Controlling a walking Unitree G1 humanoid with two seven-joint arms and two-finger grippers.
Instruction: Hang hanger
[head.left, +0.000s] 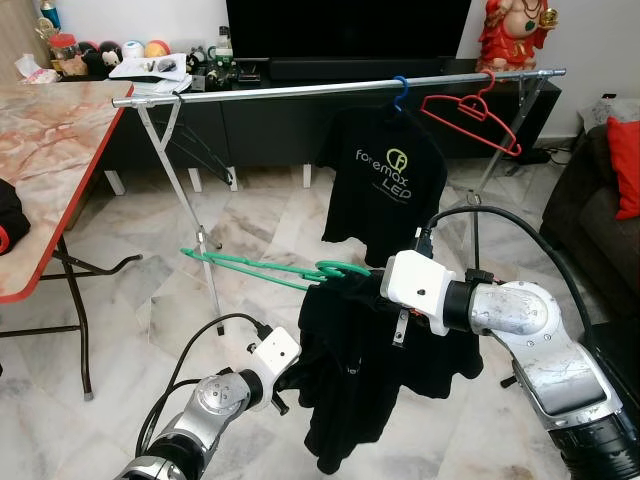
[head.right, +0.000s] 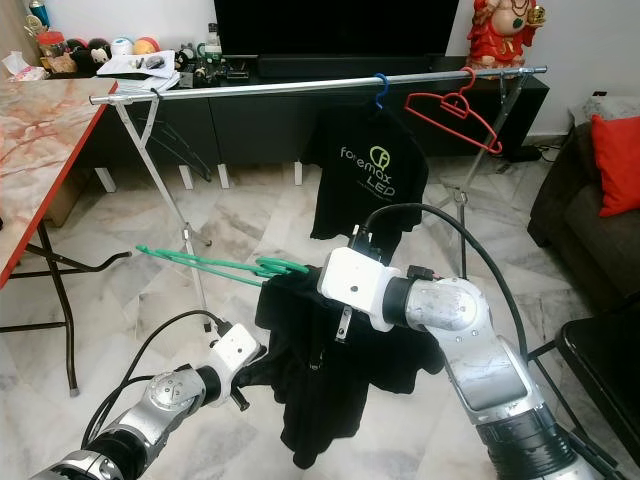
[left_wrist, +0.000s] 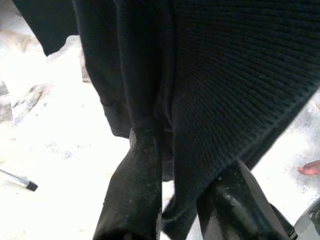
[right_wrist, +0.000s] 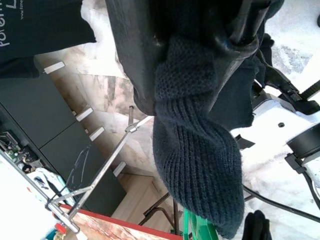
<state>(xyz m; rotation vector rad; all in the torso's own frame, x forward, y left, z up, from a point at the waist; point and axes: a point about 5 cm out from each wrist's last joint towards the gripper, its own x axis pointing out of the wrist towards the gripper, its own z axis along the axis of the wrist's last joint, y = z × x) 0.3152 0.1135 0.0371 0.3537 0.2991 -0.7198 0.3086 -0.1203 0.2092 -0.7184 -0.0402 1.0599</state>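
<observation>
- My right gripper (right_wrist: 200, 65) has its jaws closed tight on the knitted collar of the black garment (head.left: 370, 370), which bulges out past the fingertips in the right wrist view.
- My left gripper (left_wrist: 185, 200) has its jaws open, with a lower fold of the same garment loose between the two fingers (left_wrist: 132, 190).
- The green hanger (head.left: 262, 267) sits at the garment's neck just beside the right gripper, tilted almost flat, with one arm sticking out towards my left. I cannot tell whether either arm is seated inside the shoulders.
- The rail (head.left: 340, 88) runs across the room above and beyond both grippers. It already carries a printed black T-shirt (head.left: 385, 185) on a blue hook and a bare red hanger (head.left: 470, 118).
- Status: garment lifted and held off the floor; hanger not on the rail. I judge that seating the hanger, raising it and hooking it over the rail remain.
</observation>
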